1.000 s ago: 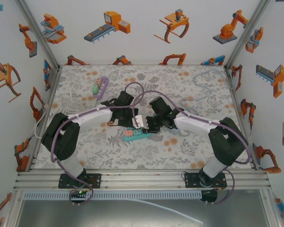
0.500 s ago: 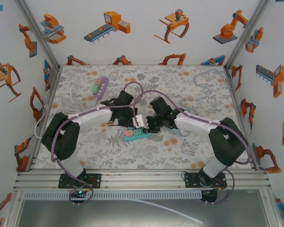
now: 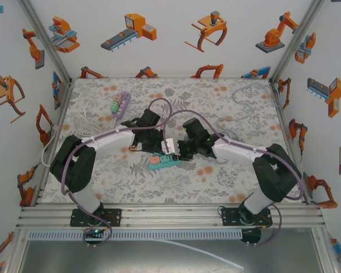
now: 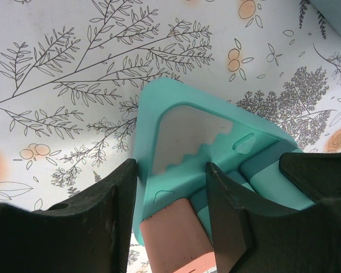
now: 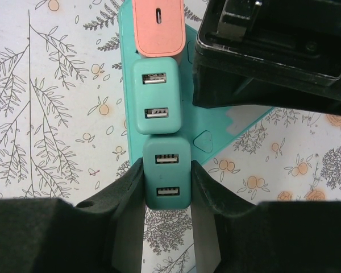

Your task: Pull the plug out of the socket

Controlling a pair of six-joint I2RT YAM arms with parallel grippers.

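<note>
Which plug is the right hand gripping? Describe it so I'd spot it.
At the middle of the floral table lies a teal power strip with three plugs in a row. The end one, pinched by the right hand, is the dark teal plug; next come a paler teal plug, then a salmon plug.

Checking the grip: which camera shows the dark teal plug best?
Right wrist: the dark teal plug sits face-on between the fingers of the right gripper, both USB ports clear. Top external: too small to single out. Left wrist: mostly the power strip's end and the salmon plug.
</note>
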